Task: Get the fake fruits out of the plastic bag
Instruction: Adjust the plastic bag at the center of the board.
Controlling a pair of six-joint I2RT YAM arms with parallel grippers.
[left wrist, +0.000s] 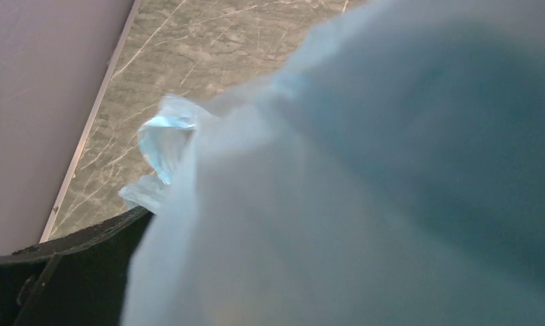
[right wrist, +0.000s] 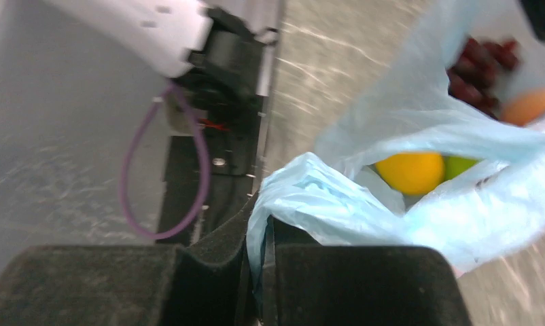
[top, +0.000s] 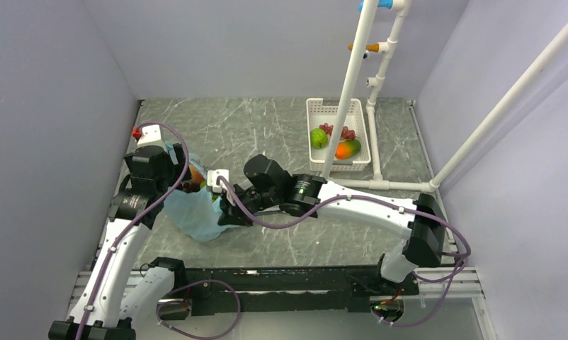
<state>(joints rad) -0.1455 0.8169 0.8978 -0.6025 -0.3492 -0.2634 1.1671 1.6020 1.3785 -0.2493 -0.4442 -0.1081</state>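
Our right gripper (right wrist: 259,272) has its jaws clenched on a fold of the plastic bag (right wrist: 338,204). Just beyond them, a yellow fruit (right wrist: 411,171) and a green fruit (right wrist: 460,165) lie inside the bag's mouth, with dark red grapes (right wrist: 484,64) farther off. The bag partly veils our left gripper (top: 181,183); its jaws stand open.

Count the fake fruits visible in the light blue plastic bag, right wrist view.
4: a round yellow-orange fruit, a green fruit beside it, a dark red grape bunch and an orange fruit at upper right. The light blue plastic bag may hide more.
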